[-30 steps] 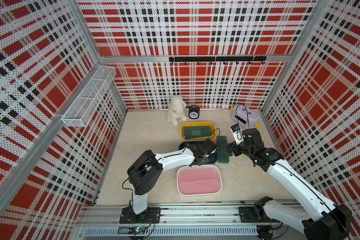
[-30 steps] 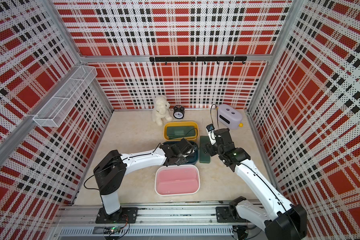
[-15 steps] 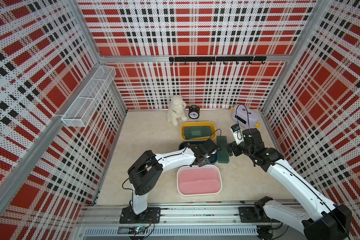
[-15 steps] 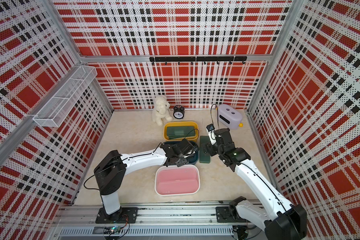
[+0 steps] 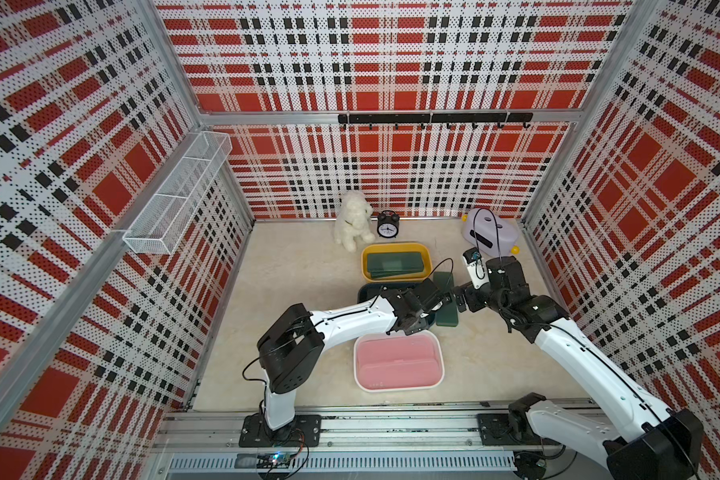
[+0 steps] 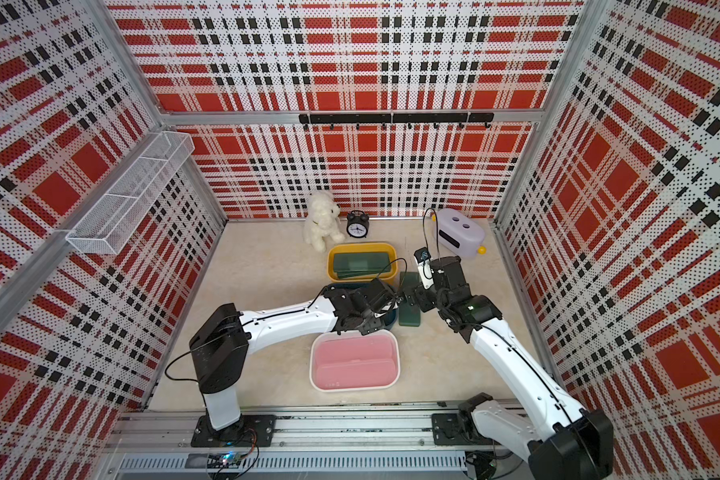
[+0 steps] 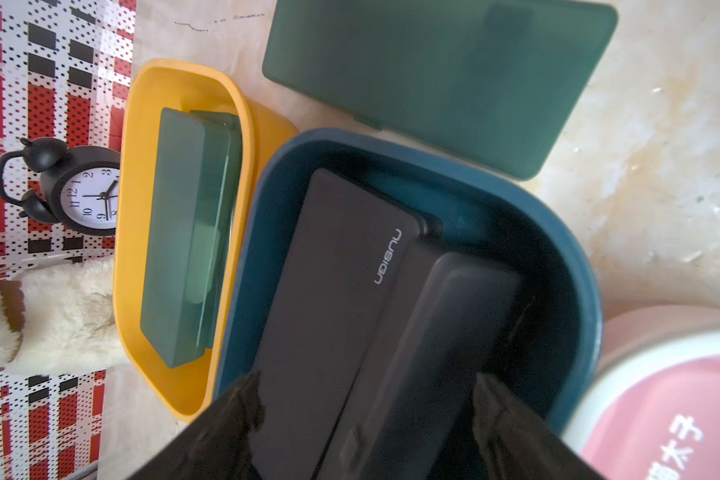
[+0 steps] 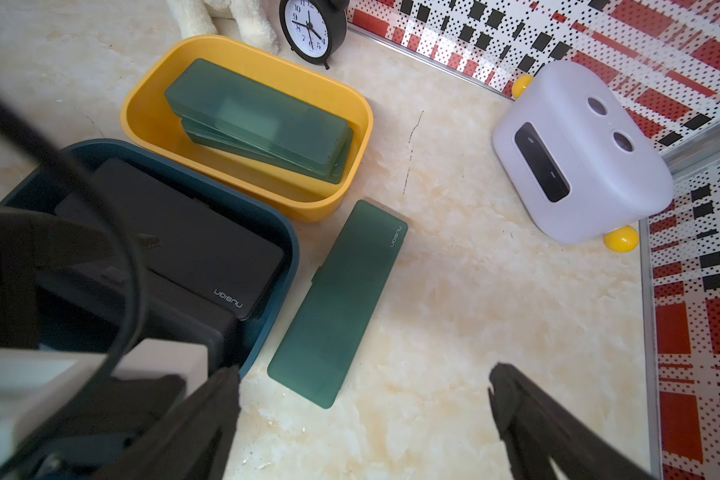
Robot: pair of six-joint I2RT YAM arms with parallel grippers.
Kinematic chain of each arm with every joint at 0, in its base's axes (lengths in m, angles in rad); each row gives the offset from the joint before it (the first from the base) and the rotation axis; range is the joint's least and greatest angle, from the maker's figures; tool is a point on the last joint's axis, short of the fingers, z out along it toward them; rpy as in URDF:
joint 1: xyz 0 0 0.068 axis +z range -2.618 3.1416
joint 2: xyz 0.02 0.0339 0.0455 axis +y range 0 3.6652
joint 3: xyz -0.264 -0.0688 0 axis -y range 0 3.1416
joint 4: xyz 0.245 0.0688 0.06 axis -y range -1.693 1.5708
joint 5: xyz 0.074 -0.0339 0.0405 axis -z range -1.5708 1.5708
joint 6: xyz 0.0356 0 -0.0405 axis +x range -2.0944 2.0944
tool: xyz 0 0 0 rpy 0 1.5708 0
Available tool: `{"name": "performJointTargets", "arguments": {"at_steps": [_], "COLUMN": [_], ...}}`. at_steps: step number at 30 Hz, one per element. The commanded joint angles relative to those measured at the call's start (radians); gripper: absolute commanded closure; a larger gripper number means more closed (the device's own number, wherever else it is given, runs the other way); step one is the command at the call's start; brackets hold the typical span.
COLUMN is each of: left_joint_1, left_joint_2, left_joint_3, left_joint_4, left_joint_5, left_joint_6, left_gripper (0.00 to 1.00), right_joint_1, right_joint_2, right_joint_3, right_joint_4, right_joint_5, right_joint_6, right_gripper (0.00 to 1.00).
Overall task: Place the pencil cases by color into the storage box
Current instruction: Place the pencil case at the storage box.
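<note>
Both top views look down steeply from high at the front (nearly equal, whole scene). Each wrist camera hangs close, facing down; both show the blue tub [image 7: 267,216] and yellow tub [image 8: 150,120].

You have one dark green case [image 5: 447,319] loose, lying flat on the table [image 5: 308,291] right of centre, just beside the blue tub [image 5: 363,292]. Upper centre: two green cases [image 5: 395,264] stacked in the yellow tub [image 5: 391,246]. The blue tub holds overlapping black cases [image 7: 333,291], the upper one tilted. Lower centre: pink cases [image 5: 398,365] in the white tub [image 5: 395,387].
</note>
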Motion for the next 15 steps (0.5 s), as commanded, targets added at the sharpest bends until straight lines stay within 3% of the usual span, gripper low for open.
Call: {"name": "performJointTargets", "arguments": {"at_steps": [1, 15], "left_joint_1": [-0.012, 0.001], "left_joint_2": [-0.05, -0.206], "left_joint_3": [0.029, -0.03], "left_joint_4": [-0.014, 0.072], "left_joint_5": [0.015, 0.013], "left_joint_6": [-0.02, -0.109], "left_gripper": [0.15, 0.15], "right_joint_1": [-0.015, -0.044], "right_joint_2": [0.0, 0.03], "right_joint_3": [-0.012, -0.013], "right_joint_4": [0.025, 0.022], "right_joint_5": [-0.004, 0.013], "right_joint_6": [0.007, 0.036], "right_gripper": [0.0, 0.0]}}
